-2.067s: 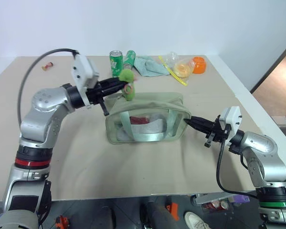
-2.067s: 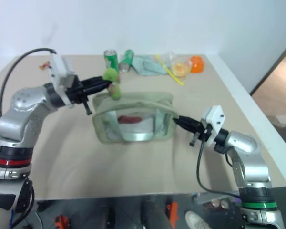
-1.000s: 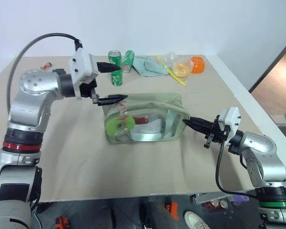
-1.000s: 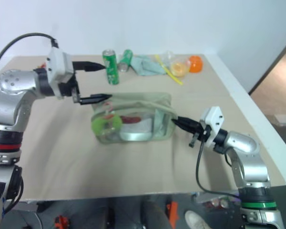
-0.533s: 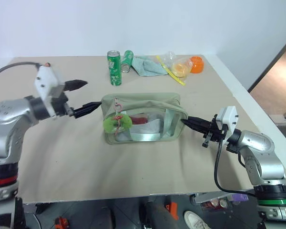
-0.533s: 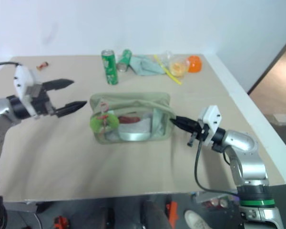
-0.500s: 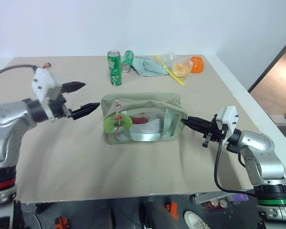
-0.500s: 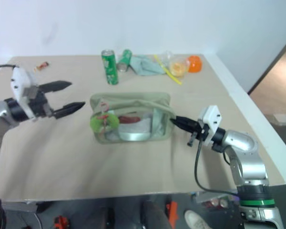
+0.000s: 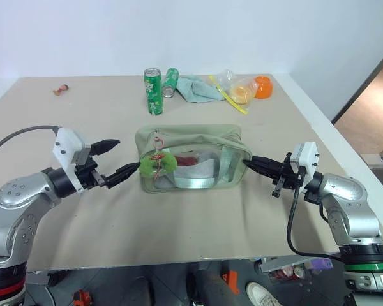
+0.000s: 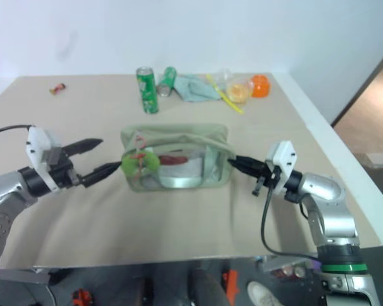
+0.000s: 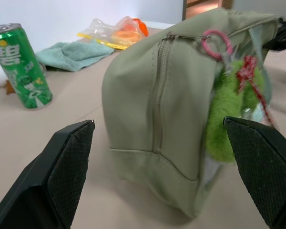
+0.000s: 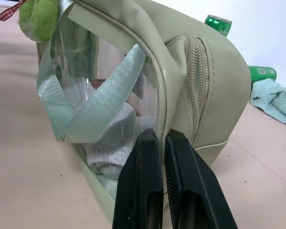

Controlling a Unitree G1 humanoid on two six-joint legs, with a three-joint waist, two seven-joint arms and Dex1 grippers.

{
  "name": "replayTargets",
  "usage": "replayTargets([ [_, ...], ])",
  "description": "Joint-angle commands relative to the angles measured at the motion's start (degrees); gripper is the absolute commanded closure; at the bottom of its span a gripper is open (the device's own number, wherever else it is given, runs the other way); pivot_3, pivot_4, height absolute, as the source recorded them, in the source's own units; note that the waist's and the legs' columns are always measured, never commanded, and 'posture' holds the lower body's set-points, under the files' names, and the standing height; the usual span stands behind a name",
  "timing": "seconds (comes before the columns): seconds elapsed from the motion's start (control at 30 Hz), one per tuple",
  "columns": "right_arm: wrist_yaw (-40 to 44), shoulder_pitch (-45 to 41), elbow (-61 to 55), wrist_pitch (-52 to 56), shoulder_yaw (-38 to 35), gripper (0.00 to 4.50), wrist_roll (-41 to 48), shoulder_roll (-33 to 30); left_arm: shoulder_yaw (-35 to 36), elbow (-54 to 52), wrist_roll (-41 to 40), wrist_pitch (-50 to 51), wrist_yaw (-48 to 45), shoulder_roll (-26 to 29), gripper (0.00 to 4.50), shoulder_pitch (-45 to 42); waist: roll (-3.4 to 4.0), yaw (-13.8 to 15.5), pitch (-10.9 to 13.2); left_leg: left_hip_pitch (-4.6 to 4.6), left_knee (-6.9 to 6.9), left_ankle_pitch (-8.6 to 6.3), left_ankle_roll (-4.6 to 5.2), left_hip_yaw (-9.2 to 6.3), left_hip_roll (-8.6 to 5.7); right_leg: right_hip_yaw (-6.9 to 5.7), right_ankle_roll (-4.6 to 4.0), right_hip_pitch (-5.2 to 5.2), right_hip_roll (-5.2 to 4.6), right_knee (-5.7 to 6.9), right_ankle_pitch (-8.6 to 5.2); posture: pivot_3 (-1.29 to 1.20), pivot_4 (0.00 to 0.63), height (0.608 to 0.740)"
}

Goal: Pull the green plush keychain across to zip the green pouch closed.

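Green pouch (image 9: pixel 191 159) sits mid-tabletop (image 9: pixel 179 229) between the two tools, its zipper drawn across to the left end.

At the near left, the left tool (image 9: pixel 118 159) has its fingers spread wide apart, level, one tip just beside the pouch's left end, holding nothing. At the near right, the right tool (image 9: pixel 250 163) has its fingers pressed together, pinching the seam at the pouch's right end. The green plush keychain (image 9: pixel 156 164) hangs on its pinkish cord down the pouch's near face at the left end, free of both tools. Farther back an upright green can (image 9: pixel 153 91) stands, with a second can (image 9: pixel 172 81) lying beyond it, a pale teal cloth (image 9: pixel 200 88), a clear bag (image 9: pixel 239 89) and an orange object (image 9: pixel 263 86) to the right; a small item (image 9: pixel 61 90) lies far left.
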Motion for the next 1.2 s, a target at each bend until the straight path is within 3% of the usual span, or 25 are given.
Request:
replayTargets([
  [0.03,0.7,0.1,0.0,-0.1,0.8,4.50,-0.9,-0.5,1.1,1.2,0.3,-2.1,-1.3,1.3,0.02,-0.1,0.00,0.0,0.0,-0.01,0.00,0.00,0.00,0.01,0.00,0.00,0.00,-0.01,0.00,0.00,0.00,0.00,0.150,0.740],
  [0.23,0.3,0.9,-0.7,0.2,0.2,4.50,-0.9,-0.8,3.9,2.8,-1.1,-1.8,-2.3,3.4,0.02,0.3,0.00,0.0,0.0,-0.03,0.00,0.00,0.00,0.03,0.04,0.02,0.00,-0.02,-0.05,-0.01,0.00,0.00,0.150,0.740],
  [0.63,-0.5,1.4,-2.1,0.7,-0.1,4.50,-0.7,-0.9,-4.9,5.7,3.1,-5.9,-2.7,0.4,0.02,-3.3,-0.01,0.1,0.0,-0.04,0.01,0.00,0.00,0.00,-0.07,-0.01,0.02,-0.01,-0.10,-0.01,0.01,0.00,0.150,0.740],
  [1.2,-1.3,1.3,-2.6,1.2,0.4,4.50,-0.8,-0.6,-9.8,8.4,4.0,-7.8,-3.9,-2.2,0.02,-8.1,-0.01,0.0,0.0,-0.06,0.00,0.00,0.00,0.01,-0.10,0.03,0.03,-0.02,-0.09,-0.01,0.02,0.00,0.150,0.740],
])
